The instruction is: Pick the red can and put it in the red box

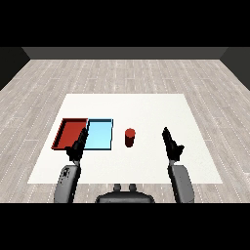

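Head view: a small red cylindrical can (129,137) stands upright at centre frame on the white tabletop (146,105), just right of the light blue tray (99,135) and red tray (70,133). Left hand (78,145) and right hand (171,143), fingers straight, hold nothing.

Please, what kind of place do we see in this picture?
Probably a bare test room for table tasks: a white square table on a grey plank floor, bearing only a flat red tray, a flat light blue tray and a small upright red can.
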